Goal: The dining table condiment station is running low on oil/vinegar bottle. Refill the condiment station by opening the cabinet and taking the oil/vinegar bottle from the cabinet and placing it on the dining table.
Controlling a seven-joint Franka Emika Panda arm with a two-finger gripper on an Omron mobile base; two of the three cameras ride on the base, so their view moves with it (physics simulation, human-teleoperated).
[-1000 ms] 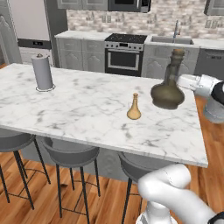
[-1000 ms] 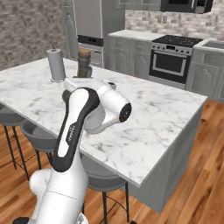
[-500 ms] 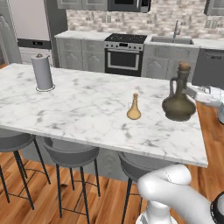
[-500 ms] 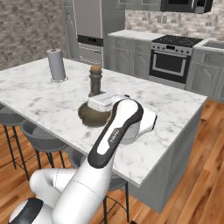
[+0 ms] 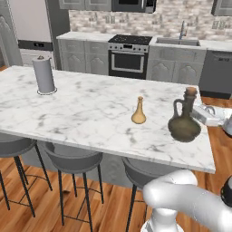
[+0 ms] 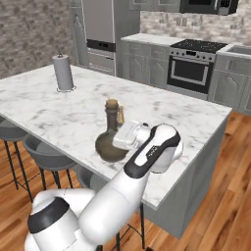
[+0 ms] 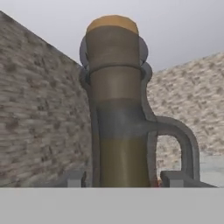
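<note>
One oil/vinegar bottle (image 5: pixel 184 124) above dining table (image 5: pixel 90 113) | gripper (image 7: pixel 122 178) fingers straddle its neck, grip uncertain | tan flask (image 5: pixel 139 111) nearby

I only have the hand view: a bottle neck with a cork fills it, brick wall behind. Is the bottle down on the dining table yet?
Observer: No, as far as the base views show. The oil/vinegar bottle is above the dining table, near the end closest to the arm.
Operator: Anything close to it that I could knock over?
Observer: A small tan flask stands on the marble beside it, apart from it, toward the middle of the table.
Operator: What else is on the table?
Observer: A paper towel roll at the far end, well away from the bottle.
Operator: Is the gripper still clamped?
Observer: I cannot tell. The gripper sits at the bottle's neck, with a finger on either side.
</note>
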